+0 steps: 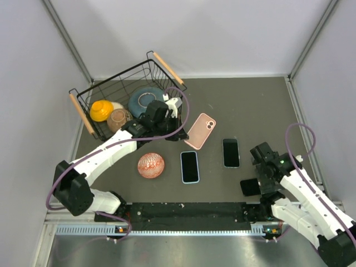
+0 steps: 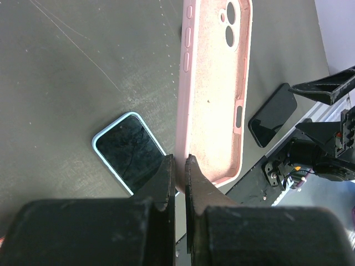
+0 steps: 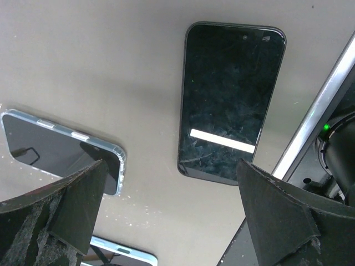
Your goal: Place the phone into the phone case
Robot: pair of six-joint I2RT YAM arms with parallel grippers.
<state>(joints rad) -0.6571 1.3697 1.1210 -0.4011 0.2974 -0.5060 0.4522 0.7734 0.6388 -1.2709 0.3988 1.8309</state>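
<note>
Left wrist: pale pink phone case [image 2: 213,83]

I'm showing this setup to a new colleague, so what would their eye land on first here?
The pink phone case stands out mid-table, pinched at its edge by the shut left fingers. Near the front right, a black phone lies close by the wide-open right fingers. At the far left sits a wire basket with a yellow bowl inside.

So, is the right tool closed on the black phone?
No, the right tool is wide open, and the black phone lies untouched ahead of it.
</note>
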